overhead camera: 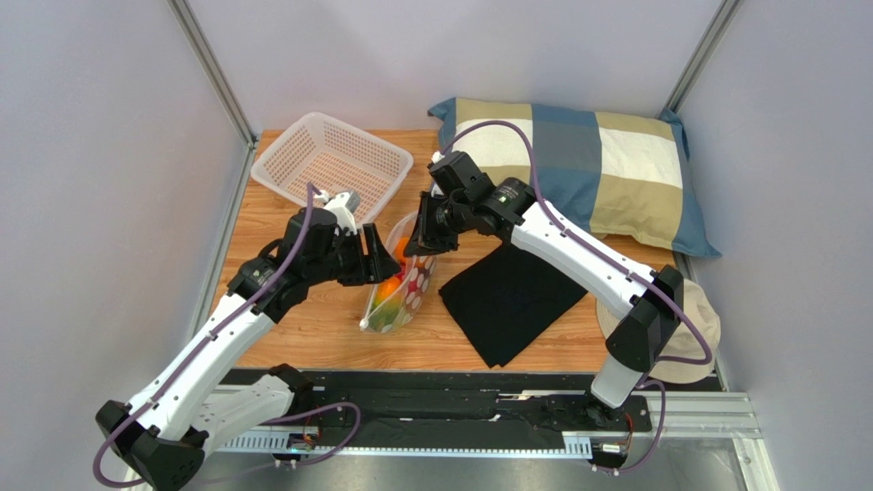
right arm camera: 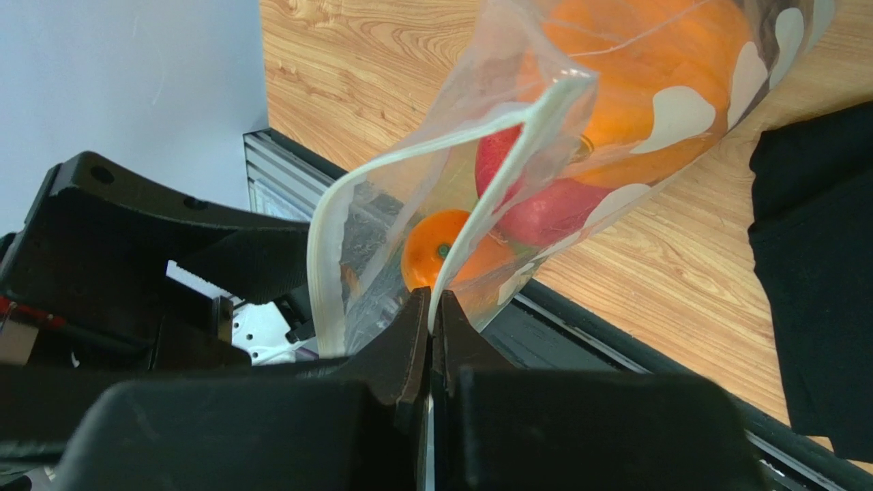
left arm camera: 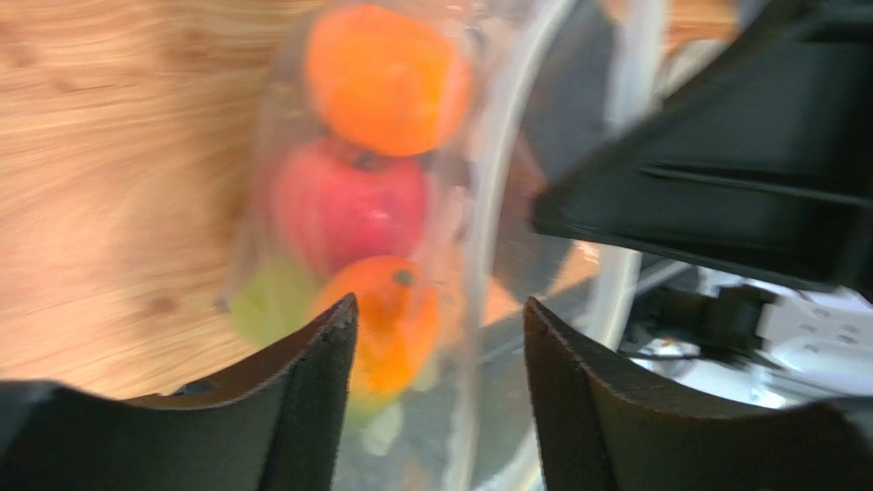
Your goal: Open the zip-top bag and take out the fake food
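The zip-top bag (overhead camera: 402,292), clear with white dots, lies on the wooden table with its mouth lifted and open. Inside is the fake food (overhead camera: 387,295): an orange fruit (left arm camera: 384,77), a red one (left arm camera: 348,205), an orange-green one (left arm camera: 395,322) and a green one (left arm camera: 266,302). My right gripper (right arm camera: 432,302) is shut on one white zip lip of the bag (right arm camera: 533,123) and holds it up; it also shows in the top view (overhead camera: 420,240). My left gripper (left arm camera: 439,307) is open, its fingers on either side of the other lip, at the bag's mouth (overhead camera: 384,261).
A white lattice basket (overhead camera: 333,159) stands at the back left. A checked pillow (overhead camera: 584,169) lies at the back right. A black cloth (overhead camera: 512,297) lies just right of the bag. A beige hat (overhead camera: 681,327) sits by the right arm's base.
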### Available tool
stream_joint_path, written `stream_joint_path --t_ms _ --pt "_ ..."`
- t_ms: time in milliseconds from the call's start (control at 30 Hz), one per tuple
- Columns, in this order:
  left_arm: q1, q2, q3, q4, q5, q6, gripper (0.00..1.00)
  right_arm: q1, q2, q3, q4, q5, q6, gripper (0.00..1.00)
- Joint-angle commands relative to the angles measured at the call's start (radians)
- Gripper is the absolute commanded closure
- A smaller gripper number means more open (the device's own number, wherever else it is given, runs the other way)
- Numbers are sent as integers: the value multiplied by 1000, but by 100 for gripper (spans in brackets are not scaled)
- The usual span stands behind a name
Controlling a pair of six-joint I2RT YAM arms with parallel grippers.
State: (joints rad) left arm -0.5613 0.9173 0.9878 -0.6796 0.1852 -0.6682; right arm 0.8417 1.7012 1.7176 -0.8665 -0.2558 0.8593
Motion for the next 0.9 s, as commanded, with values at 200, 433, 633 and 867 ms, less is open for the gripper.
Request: stream_joint_path --t_ms 200,433,633,867 --pt "41 78 71 -193 -300 76 100 0 -15 92 -170 -51 -138 100" --pt "64 34 -21 -176 -268 30 100 8 5 198 -379 82 -278 100" --pt "64 -37 -106 -178 -268 -5 100 10 50 120 -145 -87 -230 100" --pt "69 -61 -135 -212 -276 18 84 14 256 258 -141 -174 -266 100"
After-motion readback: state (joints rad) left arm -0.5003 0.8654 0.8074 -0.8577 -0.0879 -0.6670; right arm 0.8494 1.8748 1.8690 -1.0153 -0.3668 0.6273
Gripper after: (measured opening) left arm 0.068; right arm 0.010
